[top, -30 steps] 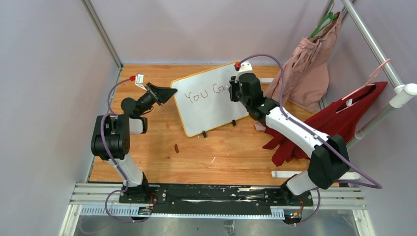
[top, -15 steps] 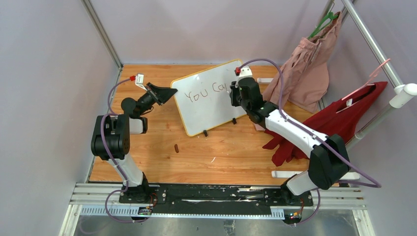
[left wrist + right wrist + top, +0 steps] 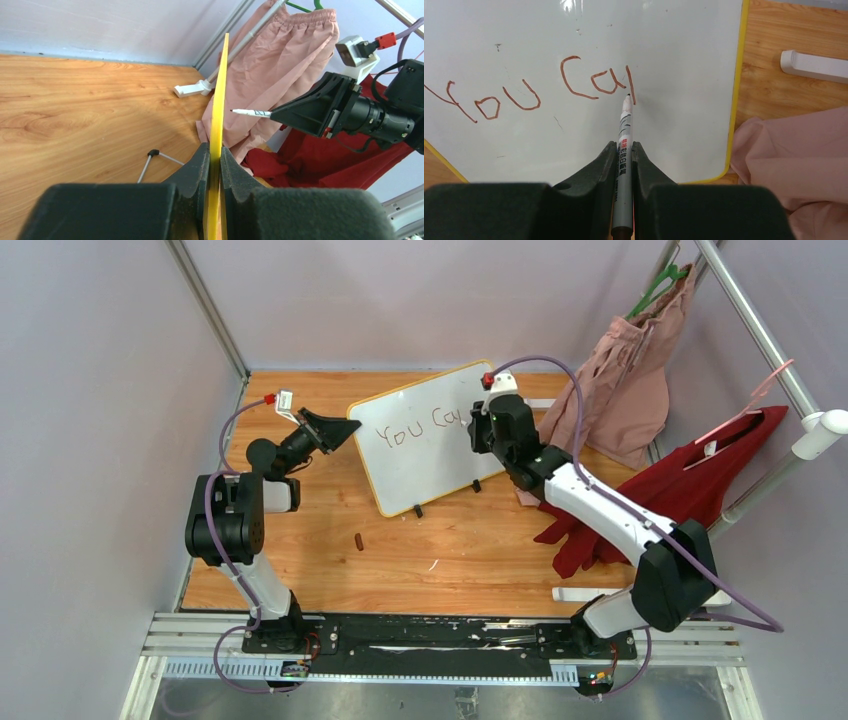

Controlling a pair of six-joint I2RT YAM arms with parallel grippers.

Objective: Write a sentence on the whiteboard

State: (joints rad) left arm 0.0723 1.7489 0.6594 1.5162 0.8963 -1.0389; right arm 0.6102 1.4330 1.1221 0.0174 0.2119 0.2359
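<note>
At the whiteboard's (image 3: 425,440) left edge, the left gripper (image 3: 215,150) had its jaws closed tight on the yellow frame, steadying the board as it stood on its feet. At the board's right side, the right gripper (image 3: 624,147) had its jaws clamped on a marker (image 3: 624,125). The tip sat just beside the newest stroke of the sentence (image 3: 531,92), which read "You Ca" plus one upright line. In the left wrist view the tip looked barely off the surface. As I judged it, too hard a press could swing the board in its one-edge grip and skew the letter. Too light a touch would leave gaps, and little board remained right of the writing.
</note>
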